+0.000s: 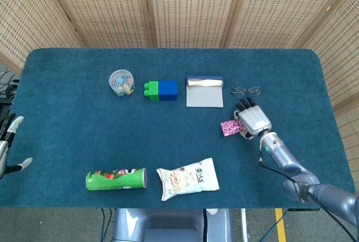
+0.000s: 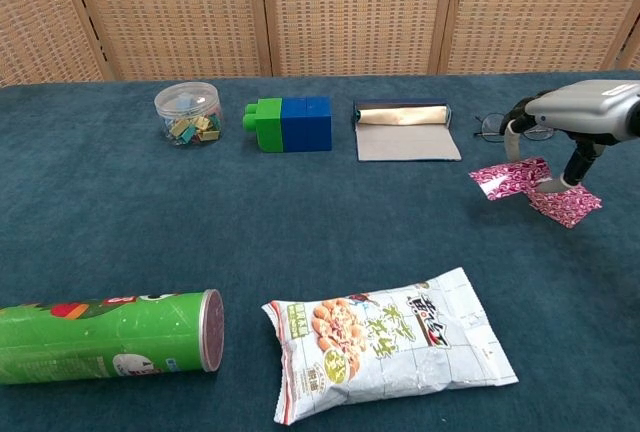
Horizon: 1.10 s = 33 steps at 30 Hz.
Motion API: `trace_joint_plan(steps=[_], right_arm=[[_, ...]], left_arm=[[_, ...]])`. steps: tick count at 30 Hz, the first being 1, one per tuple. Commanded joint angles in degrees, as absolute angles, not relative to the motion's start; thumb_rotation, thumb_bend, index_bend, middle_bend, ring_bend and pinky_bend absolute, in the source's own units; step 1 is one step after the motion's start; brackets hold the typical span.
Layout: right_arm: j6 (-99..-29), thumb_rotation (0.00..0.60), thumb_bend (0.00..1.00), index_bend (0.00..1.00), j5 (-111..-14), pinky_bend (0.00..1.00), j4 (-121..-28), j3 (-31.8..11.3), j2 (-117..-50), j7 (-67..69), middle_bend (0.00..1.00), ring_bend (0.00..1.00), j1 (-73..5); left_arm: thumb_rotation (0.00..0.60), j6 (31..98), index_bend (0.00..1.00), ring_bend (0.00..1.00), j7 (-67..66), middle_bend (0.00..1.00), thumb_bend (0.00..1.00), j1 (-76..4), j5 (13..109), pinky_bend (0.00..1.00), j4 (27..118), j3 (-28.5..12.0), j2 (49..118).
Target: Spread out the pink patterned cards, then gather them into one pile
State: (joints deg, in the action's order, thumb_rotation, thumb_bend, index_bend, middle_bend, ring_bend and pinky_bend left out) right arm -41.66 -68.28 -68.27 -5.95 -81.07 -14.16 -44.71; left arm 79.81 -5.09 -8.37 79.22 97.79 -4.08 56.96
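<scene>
Right hand [image 2: 575, 117] hovering palm-down just in front of the glasses [image 1: 247, 91], pinching one pink patterned card [image 2: 510, 177] and lifting its edge off the table [image 1: 67, 124]. Second pink card [image 2: 565, 204] lying flat beside it, overlapping, also in front of the glasses. Left hand [image 1: 7, 144] showing far from the glasses at the table's opposite edge, holding nothing, fingers apart.
</scene>
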Motion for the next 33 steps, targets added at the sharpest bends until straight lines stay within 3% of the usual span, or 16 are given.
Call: trace_joint_plan(steps=[1, 17, 21, 33], right_arm=[[-41.52, 0.6, 0.34, 0.51, -68.62, 0.0, -66.88, -5.67, -81.04, -13.14, 0.16, 0.0, -44.33], [-39.49, 0.6, 0.31, 0.5, -73.62, 0.0, -54.2, -3.34, -84.9, -3.81, 0.15, 0.0, -43.21], [-39.02, 0.6, 0.26, 0.48, -74.9, 0.0, -51.48, -2.95, -85.82, -1.57, 0.14, 0.0, -43.19], [-37.97, 0.6, 0.24, 0.39, -76.98, 0.0, -47.4, -2.68, -87.13, 2.32, 0.11, 0.0, -43.5]], left_arm=[[0.6, 79.91, 0.0, 0.0, -5.15, 0.0, 0.03, -8.3, 79.22, 0.0, 97.91, -4.05, 56.92], [0.6, 80.67, 0.0, 0.0, -5.96, 0.0, 0.03, -7.62, 78.8, 0.0, 98.73, -3.92, 56.71], [0.6, 80.55, 0.0, 0.0, -6.26, 0.0, 0.03, -7.62, 78.65, 0.0, 98.89, -3.89, 56.8], [0.6, 80.89, 0.0, 0.0, -7.0, 0.0, 0.03, -7.5, 78.63, 0.0, 99.66, -3.95, 56.65]])
